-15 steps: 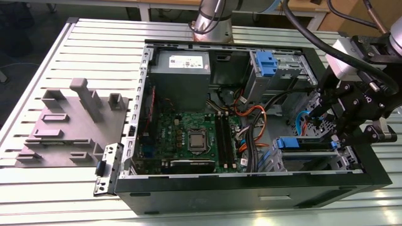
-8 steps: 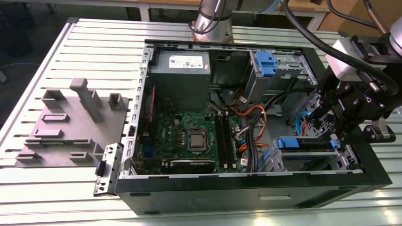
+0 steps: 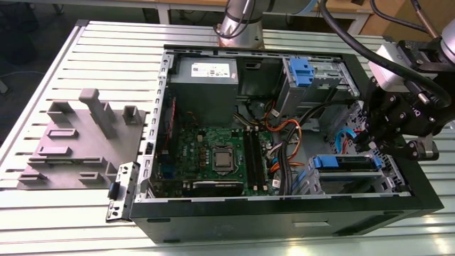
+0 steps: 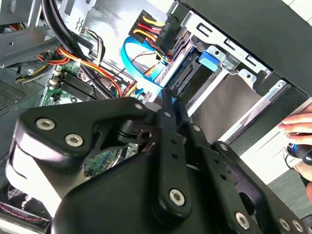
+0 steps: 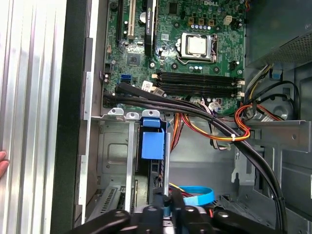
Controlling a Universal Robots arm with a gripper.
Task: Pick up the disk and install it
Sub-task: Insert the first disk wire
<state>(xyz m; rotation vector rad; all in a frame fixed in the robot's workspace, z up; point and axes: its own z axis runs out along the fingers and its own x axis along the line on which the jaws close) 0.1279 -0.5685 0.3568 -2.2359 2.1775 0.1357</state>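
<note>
The disk (image 3: 344,162), framed by its blue carrier, lies in the metal bay at the corner of the open computer case (image 3: 284,213) on the exterior view's right. Both wrist views look along the bay at the carrier's blue end (image 5: 152,144) (image 4: 207,58). My gripper (image 3: 368,143) hangs just above and to the exterior view's right of the disk, over the case wall. Its black fingers (image 4: 166,105) stand a little apart, closing, with nothing seen between them. In the first wrist view the gripper (image 5: 170,200) sits a short way back from the carrier, apart from it.
A grey power-supply box (image 3: 206,80), motherboard (image 3: 213,154) and bundled cables (image 3: 284,138) fill the case. A blue latch (image 3: 302,72) stands at the upper bay. A grey fixture (image 3: 78,138) sits on the slatted table. A person's hand (image 4: 297,124) rests outside the case.
</note>
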